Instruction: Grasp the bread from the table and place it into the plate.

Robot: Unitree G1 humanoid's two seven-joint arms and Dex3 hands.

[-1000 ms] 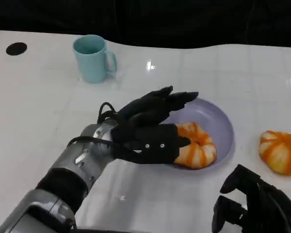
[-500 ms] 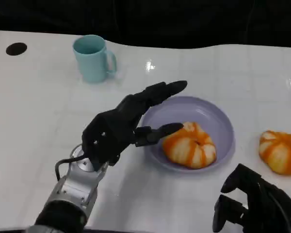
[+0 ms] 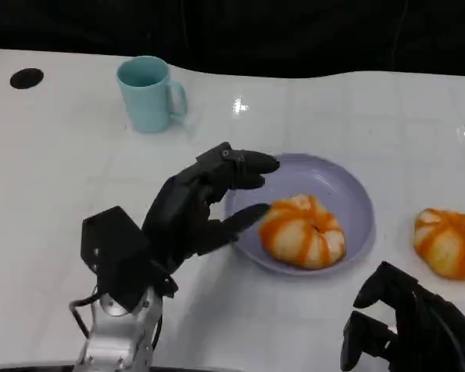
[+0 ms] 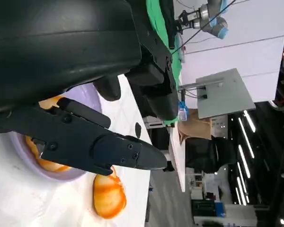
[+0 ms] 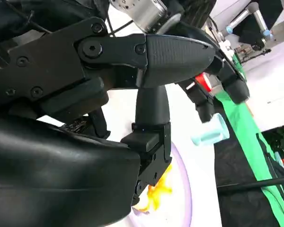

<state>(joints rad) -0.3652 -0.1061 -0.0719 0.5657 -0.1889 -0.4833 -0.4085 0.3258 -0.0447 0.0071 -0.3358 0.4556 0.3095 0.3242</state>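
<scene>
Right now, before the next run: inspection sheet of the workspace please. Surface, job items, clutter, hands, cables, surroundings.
Surface: glossy white table, dark round hole at its far left.
Job's things: one orange-striped bread roll lies in the shallow lilac plate; a second orange-striped roll sits on the table right of it.
Clutter: light blue ceramic mug, upright, far left.
Hands: left hand holds nothing, fingers apart above the plate's left rim; right hand low at the near right edge, holding nothing.
Cables: black wires at the left wrist.
Surroundings: black backdrop behind the table; left wrist view shows a lab room.
</scene>
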